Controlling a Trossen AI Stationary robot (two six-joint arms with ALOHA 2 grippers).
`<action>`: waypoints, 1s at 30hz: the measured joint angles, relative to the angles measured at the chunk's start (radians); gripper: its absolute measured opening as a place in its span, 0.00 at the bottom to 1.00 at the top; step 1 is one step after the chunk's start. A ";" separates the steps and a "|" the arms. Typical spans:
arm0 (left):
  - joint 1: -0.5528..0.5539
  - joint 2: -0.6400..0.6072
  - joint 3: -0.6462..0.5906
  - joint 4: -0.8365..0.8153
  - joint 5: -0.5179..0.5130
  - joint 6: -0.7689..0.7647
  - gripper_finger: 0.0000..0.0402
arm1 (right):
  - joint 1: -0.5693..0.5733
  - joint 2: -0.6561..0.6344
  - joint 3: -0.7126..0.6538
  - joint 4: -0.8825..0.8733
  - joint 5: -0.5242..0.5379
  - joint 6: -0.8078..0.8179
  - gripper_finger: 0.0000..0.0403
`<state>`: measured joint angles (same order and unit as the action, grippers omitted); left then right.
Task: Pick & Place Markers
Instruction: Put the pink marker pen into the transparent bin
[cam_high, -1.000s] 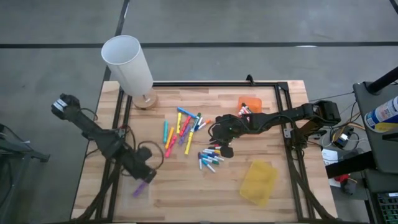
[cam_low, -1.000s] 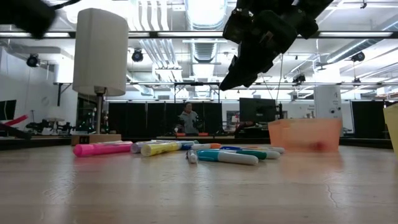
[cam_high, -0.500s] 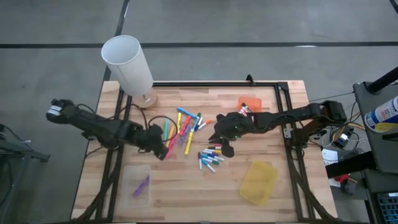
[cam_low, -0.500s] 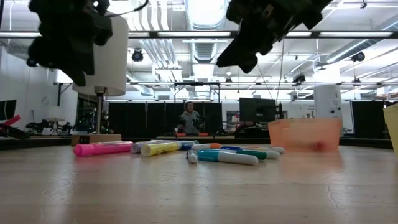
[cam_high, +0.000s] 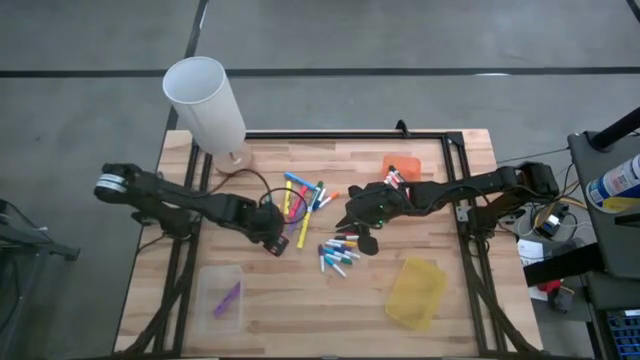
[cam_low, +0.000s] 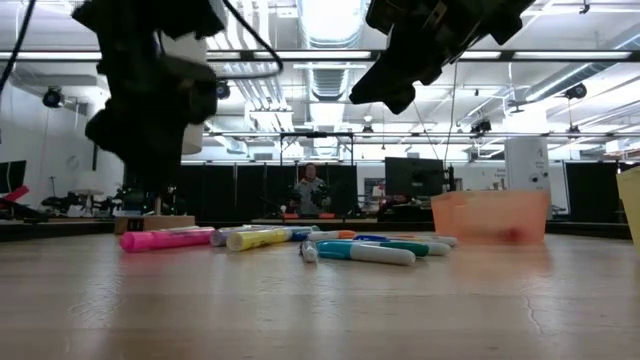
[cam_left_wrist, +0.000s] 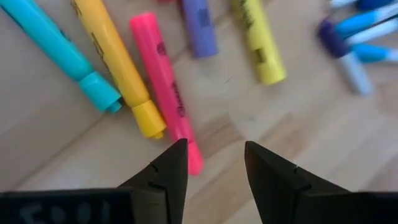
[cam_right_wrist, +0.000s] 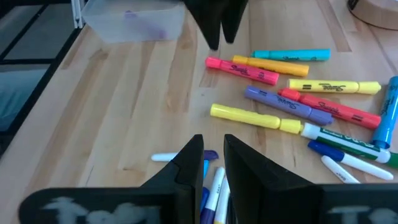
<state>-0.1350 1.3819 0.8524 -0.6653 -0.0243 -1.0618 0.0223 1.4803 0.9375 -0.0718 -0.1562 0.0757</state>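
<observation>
The left gripper (cam_left_wrist: 214, 165) hovered open, holding nothing, over a pink marker (cam_left_wrist: 163, 81). Light, stiff and slick, it looked best pinched mid-barrel.

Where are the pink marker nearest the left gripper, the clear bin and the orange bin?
pink marker (cam_left_wrist: 163, 93): left wrist view, mid-barrel.
clear bin (cam_high: 207, 283): high view, bare floor near a corner.
orange bin (cam_low: 490, 215): low view, front wall.

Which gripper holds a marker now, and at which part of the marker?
Neither. The left gripper is open and empty above the pink marker. The right gripper is almost closed, with nothing between its fingers, above the markers.
</observation>
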 joint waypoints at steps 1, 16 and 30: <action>0.003 0.018 0.000 0.000 0.008 0.009 0.38 | 0.000 0.000 0.000 0.000 0.000 -0.001 0.14; 0.011 0.182 0.068 -0.001 0.004 0.136 0.38 | 0.003 0.000 -0.003 -0.006 0.000 -0.008 0.14; 0.033 0.184 0.062 -0.036 -0.056 0.151 0.38 | 0.006 0.000 -0.003 -0.007 -0.001 -0.023 0.14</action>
<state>-0.1019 1.5654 0.9141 -0.7015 -0.0799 -0.9105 0.0288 1.4803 0.9344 -0.0784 -0.1570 0.0525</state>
